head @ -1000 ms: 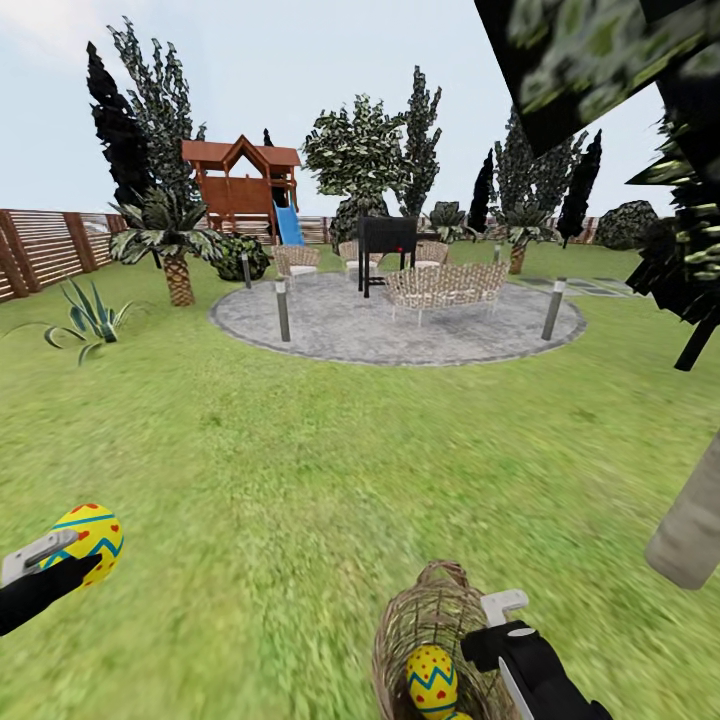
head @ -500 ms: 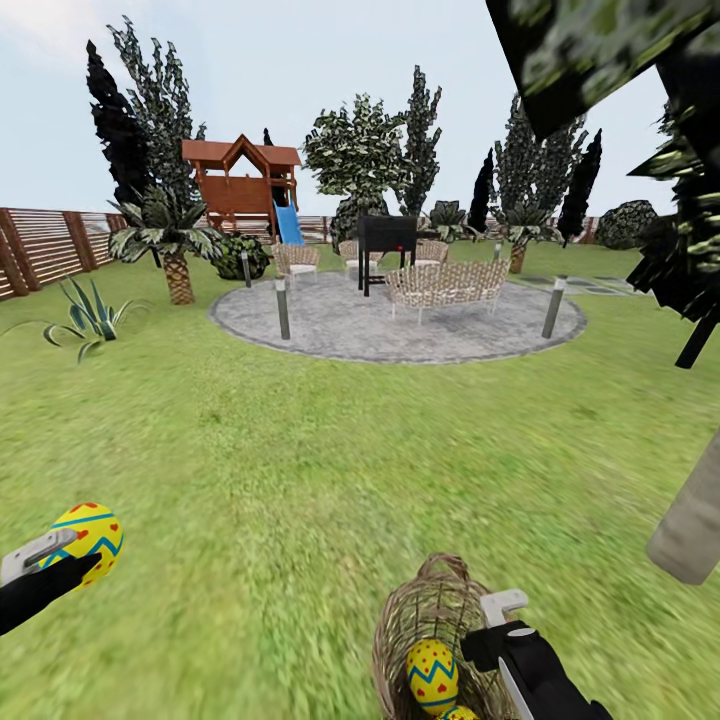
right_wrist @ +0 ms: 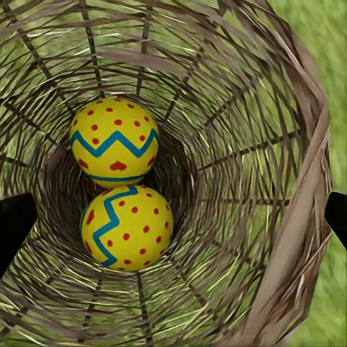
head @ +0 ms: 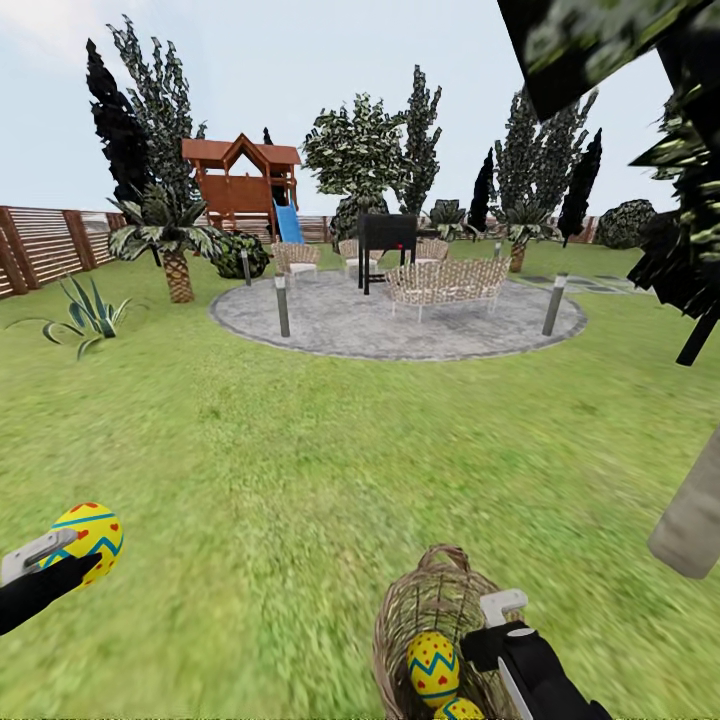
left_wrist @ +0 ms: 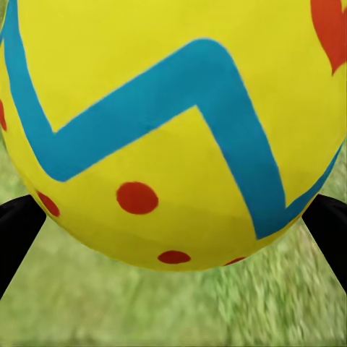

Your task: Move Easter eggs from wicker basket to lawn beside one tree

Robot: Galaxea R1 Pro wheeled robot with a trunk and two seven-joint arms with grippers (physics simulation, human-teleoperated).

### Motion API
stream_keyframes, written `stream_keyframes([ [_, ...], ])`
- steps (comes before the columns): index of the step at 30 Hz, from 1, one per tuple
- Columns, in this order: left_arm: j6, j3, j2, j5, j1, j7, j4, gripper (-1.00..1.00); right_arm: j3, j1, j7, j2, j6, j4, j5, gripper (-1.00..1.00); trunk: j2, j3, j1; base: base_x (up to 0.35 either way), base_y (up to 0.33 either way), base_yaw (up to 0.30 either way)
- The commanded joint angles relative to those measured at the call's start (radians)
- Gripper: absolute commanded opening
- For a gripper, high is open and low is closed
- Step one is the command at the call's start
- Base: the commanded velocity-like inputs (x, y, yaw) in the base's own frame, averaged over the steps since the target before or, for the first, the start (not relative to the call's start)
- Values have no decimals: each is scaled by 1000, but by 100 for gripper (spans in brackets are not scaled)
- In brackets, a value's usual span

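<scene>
Green lawn [head: 300, 450] all around, and the left gripper [head: 55, 560] pinches one Easter egg [head: 88, 535] while the right gripper [head: 500, 625], fingers spread, hovers over the wicker basket [head: 415, 610] holding two eggs [right_wrist: 116, 141].

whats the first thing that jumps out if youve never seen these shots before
Probably the bright yellow Easter egg with its blue zigzag, gripped in the left gripper low at the left of the head view. Next, the wicker basket on the lawn in front of the robot, two more eggs lying touching at its bottom, with the right gripper at its rim.
</scene>
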Motion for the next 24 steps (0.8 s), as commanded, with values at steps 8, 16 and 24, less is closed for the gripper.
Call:
stream_keyframes([
  [8,5,0,0,0,-1,-2,-1,-100,6,-1,-1,-1,6,-1,7,100,-57,-26,31,0,0,0],
  [16,5,0,-2,0,-1,-2,0,-100,8,-1,-1,-1,6,-1,6,100,-113,-51,61,0,0,0],
  [24,6,0,-2,0,-1,-2,-1,-100,9,-1,-2,-1,5,11,7,100,-169,-76,92,0,0,0],
])
